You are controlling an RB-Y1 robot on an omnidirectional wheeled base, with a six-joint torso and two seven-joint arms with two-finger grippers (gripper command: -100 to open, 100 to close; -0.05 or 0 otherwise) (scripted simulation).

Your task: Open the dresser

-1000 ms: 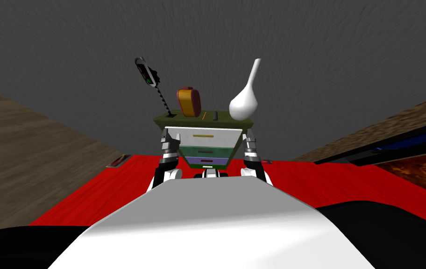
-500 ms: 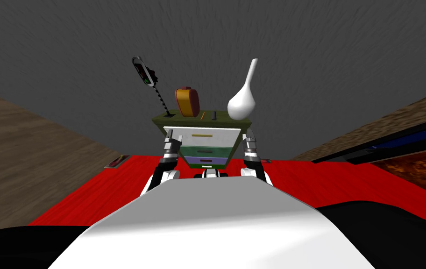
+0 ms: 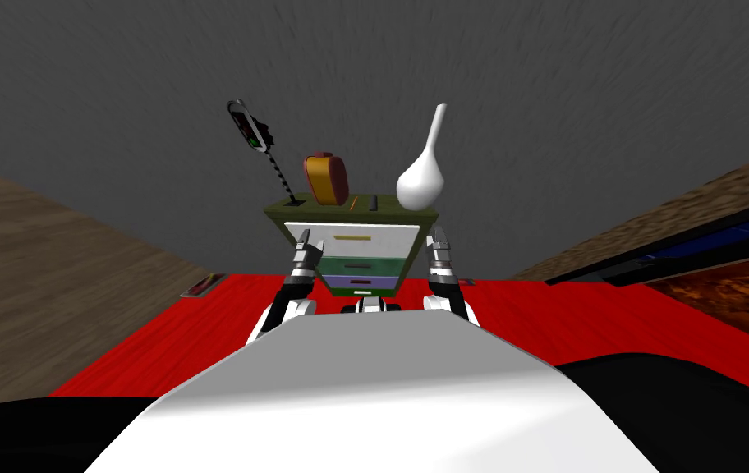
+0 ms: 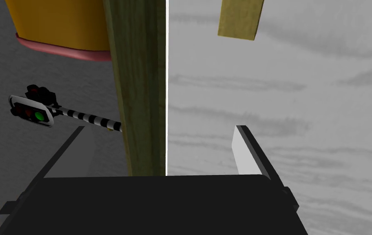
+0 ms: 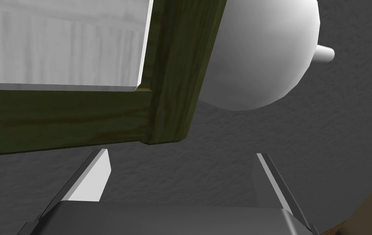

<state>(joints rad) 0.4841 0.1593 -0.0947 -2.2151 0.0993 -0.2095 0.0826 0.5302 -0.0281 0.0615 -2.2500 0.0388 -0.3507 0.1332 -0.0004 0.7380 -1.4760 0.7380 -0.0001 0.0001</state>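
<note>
Left wrist view, dresser (image 4: 140,102) edge between spread fingers (image 4: 244,151)

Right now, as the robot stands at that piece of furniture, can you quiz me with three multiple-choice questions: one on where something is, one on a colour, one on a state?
1. Where is the white vase?
A. inside a drawer
B. on top of the dresser, toward the robot's right
C. held in a gripper

2. What colour is the top drawer?
A. white
B. purple
C. green

3. How is the left gripper?
A. shut on the vase
B. shut on a drawer
C. open, holding nothing

Answers: 1 B, the head view shows it standing upright on the dresser's top. 2 A, the white front sits above the green and purple ones. 3 C, its fingers stand wide apart, one on either side of the dresser's front edge.
</note>
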